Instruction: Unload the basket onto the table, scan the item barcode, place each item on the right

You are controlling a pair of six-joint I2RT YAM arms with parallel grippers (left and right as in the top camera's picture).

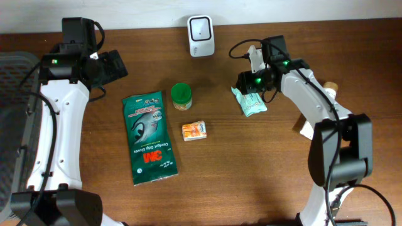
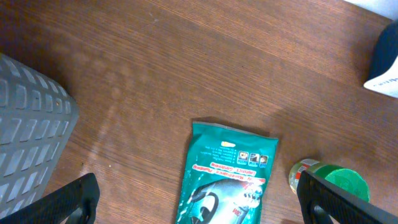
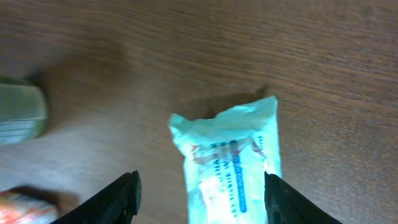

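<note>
A white scanner [image 1: 201, 36] stands at the back of the wooden table. A mint-green wipes packet [image 1: 249, 100] lies flat on the table at the right. My right gripper [image 1: 252, 83] hovers just over it, open. In the right wrist view the packet [image 3: 230, 168] lies between the two fingers, closer to the right one, and the right gripper [image 3: 202, 196] does not pinch it. My left gripper [image 1: 116, 66] is open at the back left. In its wrist view the left gripper [image 2: 202, 199] spans the top of a green 3M pack [image 2: 227, 180] from above, holding nothing.
The green 3M pack [image 1: 149, 138], a green-lidded jar [image 1: 181, 95] and a small orange box [image 1: 195, 130] lie mid-table. A grey slatted basket [image 1: 16, 94] sits at the left edge. Small pale items [image 1: 304, 129] lie behind the right arm.
</note>
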